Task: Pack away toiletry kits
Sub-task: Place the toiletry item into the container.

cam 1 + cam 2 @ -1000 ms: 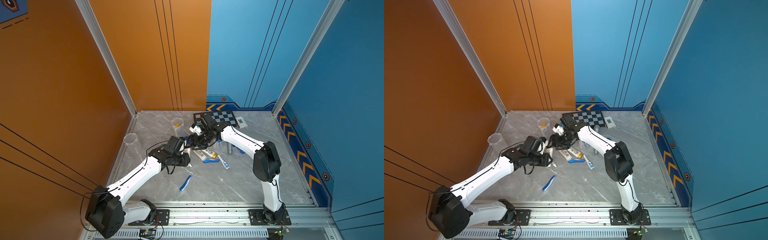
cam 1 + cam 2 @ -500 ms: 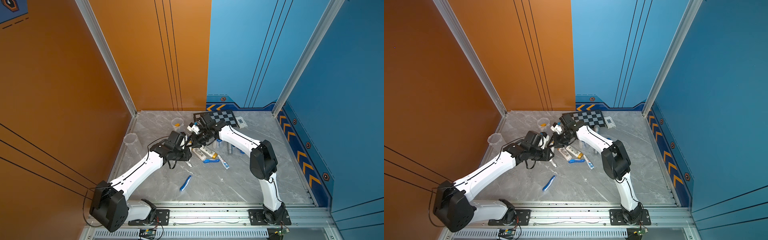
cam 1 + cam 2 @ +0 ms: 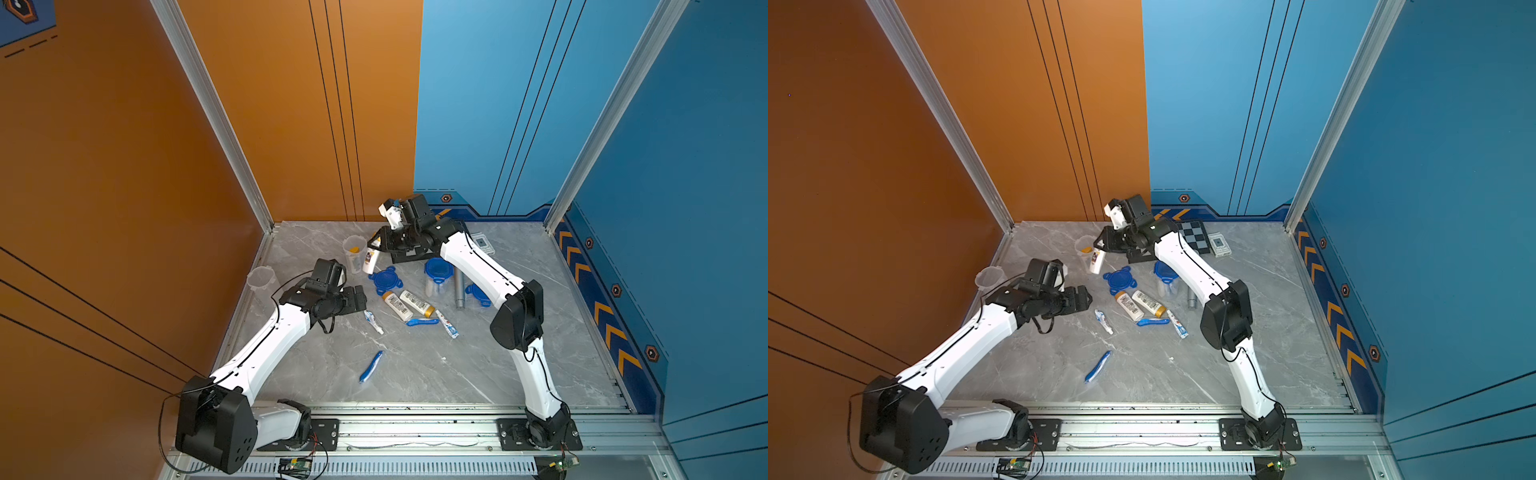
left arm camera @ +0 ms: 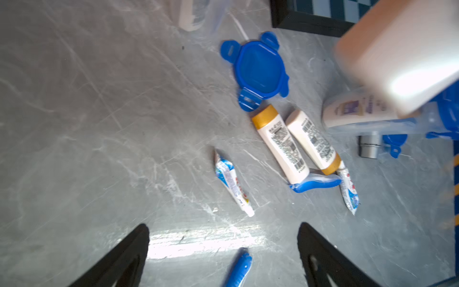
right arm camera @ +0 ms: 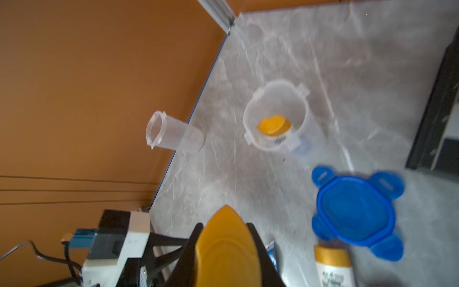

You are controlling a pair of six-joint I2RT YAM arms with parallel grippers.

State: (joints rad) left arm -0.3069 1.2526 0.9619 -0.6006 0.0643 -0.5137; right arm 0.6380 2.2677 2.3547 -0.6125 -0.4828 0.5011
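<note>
Bottle (image 5: 273, 126) in cup (image 5: 273, 99), lid (image 5: 355, 213) nearby.

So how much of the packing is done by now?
One lidded cup looks packed. The right gripper holds a bottle beside an open cup already holding one. To go: two bottles, two toothpaste tubes, two toothbrushes, two loose lids, an empty cup. The left gripper is open.

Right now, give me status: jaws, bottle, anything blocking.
Left jaws open, empty. Right jaws shut on bottle, beside the open cup. That cup holds another bottle. Loose blue lid nearby, not blocking.
</note>
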